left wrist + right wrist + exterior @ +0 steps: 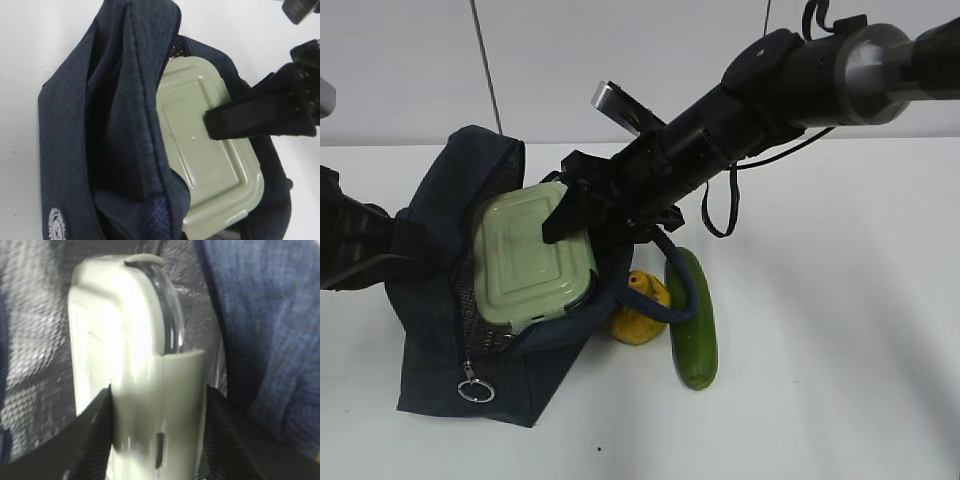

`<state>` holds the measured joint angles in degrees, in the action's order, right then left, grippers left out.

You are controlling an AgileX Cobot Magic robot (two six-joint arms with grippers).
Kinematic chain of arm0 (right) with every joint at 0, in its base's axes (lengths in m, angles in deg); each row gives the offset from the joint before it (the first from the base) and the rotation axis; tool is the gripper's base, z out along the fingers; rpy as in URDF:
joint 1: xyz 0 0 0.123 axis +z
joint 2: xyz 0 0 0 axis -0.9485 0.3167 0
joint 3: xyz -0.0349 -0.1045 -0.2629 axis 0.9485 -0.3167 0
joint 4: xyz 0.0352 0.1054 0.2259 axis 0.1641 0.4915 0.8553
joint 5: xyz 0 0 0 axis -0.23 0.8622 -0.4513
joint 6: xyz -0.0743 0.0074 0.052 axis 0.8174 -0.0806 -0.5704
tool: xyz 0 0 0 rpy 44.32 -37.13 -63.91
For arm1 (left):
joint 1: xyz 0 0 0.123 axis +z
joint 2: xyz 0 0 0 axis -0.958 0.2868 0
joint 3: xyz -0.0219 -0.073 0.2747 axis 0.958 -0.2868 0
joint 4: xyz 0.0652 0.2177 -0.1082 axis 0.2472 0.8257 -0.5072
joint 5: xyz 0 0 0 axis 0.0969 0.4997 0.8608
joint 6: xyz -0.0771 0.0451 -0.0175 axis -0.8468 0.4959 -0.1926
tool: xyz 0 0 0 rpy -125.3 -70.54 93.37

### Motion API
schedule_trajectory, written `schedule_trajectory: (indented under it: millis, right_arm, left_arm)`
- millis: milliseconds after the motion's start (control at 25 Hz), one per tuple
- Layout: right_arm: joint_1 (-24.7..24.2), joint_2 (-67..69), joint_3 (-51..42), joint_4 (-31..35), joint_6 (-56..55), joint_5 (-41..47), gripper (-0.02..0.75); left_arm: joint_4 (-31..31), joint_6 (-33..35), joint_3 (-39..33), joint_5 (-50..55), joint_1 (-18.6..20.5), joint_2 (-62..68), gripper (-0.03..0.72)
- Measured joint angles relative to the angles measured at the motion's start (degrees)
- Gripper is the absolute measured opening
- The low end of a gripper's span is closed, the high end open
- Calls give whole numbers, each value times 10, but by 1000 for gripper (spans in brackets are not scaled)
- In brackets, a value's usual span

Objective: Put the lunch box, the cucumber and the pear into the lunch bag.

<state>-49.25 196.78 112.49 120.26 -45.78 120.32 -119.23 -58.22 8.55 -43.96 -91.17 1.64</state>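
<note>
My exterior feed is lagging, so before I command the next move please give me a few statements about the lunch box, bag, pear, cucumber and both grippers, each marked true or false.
1. The right gripper is closed on the pale sage-green lidded clear lunch box. True.
2. The lunch box lies outside the boxy dark navy fabric lunch bag. False: it sits in the bag's open mouth.
3. The yellow-orange blotched pear is already in the bag. False: it rests on the white table beside the bag.
4. The smooth dark green cucumber lies on the table to the right of the pear. True.
5. A looped strap handle lies across the pear and cucumber. True.
6. The right gripper's fingers hold the zipper's metal ring pull. False: the ring hangs free at the bag's front.
</note>
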Motion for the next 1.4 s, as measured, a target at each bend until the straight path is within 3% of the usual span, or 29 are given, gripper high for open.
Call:
schedule_trajectory:
  millis: [280,680,1040,1240,1400]
  right_arm:
    - [26,27,3,55,-2,-49,395]
    - [38,62,3,133,39,-42,396]
    - [38,62,8,151,56,-12,533]
    - [26,51,16,127,58,17,541]
    - [15,16,50,41,52,50,522]
  left_arm:
    - [0,0,0,0,0,0,-19]
    - [0,0,0,2,0,0,-19]
    - [1,0,0,4,0,0,-19]
    - [0,0,0,5,0,0,-19]
    - [0,0,0,5,0,0,-19]
